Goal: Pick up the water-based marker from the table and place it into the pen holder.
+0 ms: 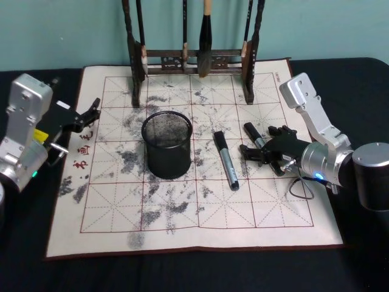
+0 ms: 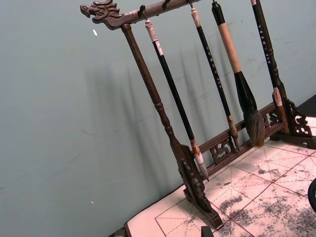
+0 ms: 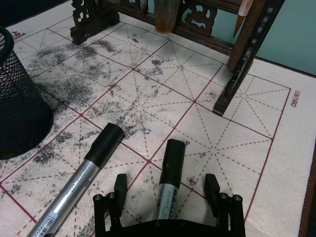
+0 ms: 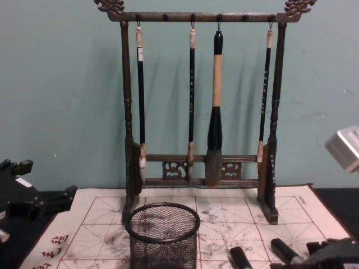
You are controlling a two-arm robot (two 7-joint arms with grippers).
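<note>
Head view: looked down on a dark counter [image 1: 364, 255] carrying a white cloth [image 1: 200, 213], ruled in red grid lines and smudged with grey ink. Found a dark wooden rack [image 1: 188, 61] standing upright along the cloth's far edge. Counted four brushes [image 4: 215, 112] hanging from its top bar in the chest view, tips down.

Saw the right arm reaching in from the right side, with its end effector [image 1: 260, 141] low over the right part of the cloth. Caught it spread open in the right wrist view, with one of its fingers [image 3: 120, 186] on each side of a marker and a gap left on both sides, so not yet clamped. Saw the left end effector [image 1: 90, 114] held at the cloth's left edge beside some red characters [image 1: 82, 149], well apart from both markers. Judged it open from the left wrist view, tips wide apart.

Found the pen holder [image 1: 165, 161], a round black mesh cup, standing upright near the middle of the cloth in front of the rack. Found the marker [image 1: 251, 130] lying flat on the cloth to the holder's right, between the right end effector's fingers, black cap pointing toward the rack. Noted a second marker [image 1: 226, 161], silver with a black cap, lying flat between the holder and the first one, touching neither.
</note>
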